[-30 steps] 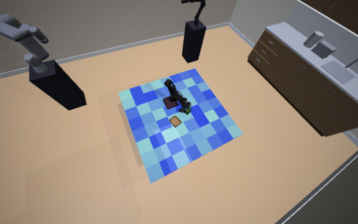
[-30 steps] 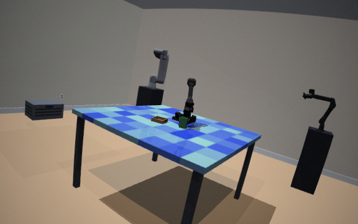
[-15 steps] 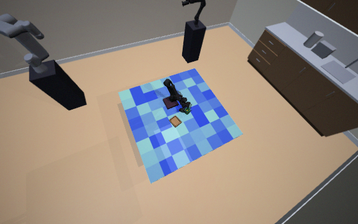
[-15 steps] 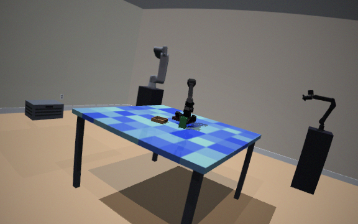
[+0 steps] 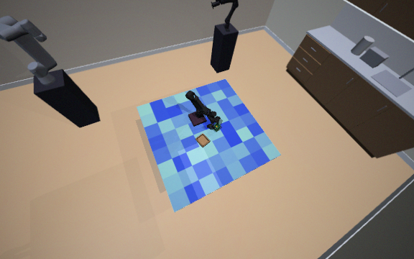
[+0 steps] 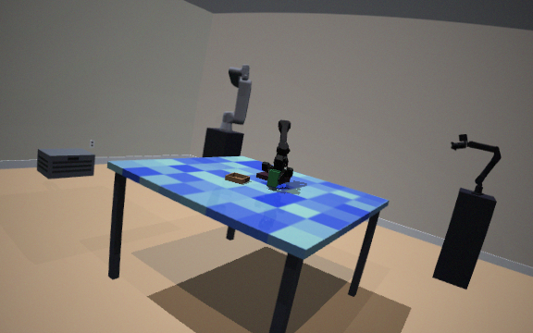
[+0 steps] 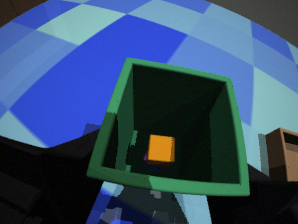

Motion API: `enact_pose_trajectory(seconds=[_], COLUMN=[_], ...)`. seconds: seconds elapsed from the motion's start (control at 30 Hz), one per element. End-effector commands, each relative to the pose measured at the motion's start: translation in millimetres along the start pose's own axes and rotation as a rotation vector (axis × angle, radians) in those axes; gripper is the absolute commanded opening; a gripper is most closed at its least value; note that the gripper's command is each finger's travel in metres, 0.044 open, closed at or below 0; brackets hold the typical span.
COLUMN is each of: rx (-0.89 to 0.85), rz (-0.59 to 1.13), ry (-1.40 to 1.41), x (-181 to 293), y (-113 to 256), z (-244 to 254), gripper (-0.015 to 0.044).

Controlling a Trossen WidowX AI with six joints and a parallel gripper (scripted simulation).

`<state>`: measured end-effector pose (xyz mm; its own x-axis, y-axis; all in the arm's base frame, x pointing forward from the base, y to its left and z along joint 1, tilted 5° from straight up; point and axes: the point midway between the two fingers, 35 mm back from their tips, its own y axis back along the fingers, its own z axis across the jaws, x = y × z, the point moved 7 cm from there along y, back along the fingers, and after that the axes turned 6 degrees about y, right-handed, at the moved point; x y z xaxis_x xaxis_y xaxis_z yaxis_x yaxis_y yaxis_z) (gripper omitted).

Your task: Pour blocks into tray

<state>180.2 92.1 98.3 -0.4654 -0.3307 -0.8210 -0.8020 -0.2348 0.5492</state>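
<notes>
So from the top view, the black arm (image 5: 201, 108) (image 6: 283, 139) is folded over the blue patchwork table (image 5: 196, 156) (image 6: 229, 203), with its gripper (image 5: 214, 124) (image 6: 278, 175) down at the green cup (image 5: 218, 126) (image 6: 274, 178) (image 7: 239, 145). The orange-brown tray (image 5: 198, 141) (image 6: 237, 180) (image 7: 274, 155) sits near the cup but apart from it, and there's a dark reddish base plate (image 5: 194, 123) (image 6: 261, 175) under the arm. Can't really make out the fingers from up there, it's all too small.

Exterior view: the cup looks pretty much upright, right in front of the gripper, and the gripper's got it clamped between its fingers. Tray's off to the left of it in this shot, sitting on the table. I can't tell whether the cup's bottom is touching the tabletop.

Wrist view is the good one. You're looking down into the squarish mouth of the cup, and there's an orange block (image 7: 161, 148) inside, with a bit of something purple (image 7: 146, 158) peeking out by it, mostly hidden. Dark gripper parts show on both sides of the cup, and the tray pokes in at the right edge.
</notes>
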Motion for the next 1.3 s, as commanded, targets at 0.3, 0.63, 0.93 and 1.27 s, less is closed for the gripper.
enact_pose_trajectory(seconds=[0.3,0.63,0.93,1.27], rx=[0.003,0.034,0.113,0.201], rz=[-0.016,-0.012,-0.002,0.008], ry=[-0.009,-0.032,-0.091,-0.156], x=[-21.8,-30.6,-37.7,-42.9], y=[12.2,11.2,4.0,-1.6], z=[-2.5,-12.6,-38.6,-70.4], gripper=[0.0000,0.0000,0.0000,0.0000])
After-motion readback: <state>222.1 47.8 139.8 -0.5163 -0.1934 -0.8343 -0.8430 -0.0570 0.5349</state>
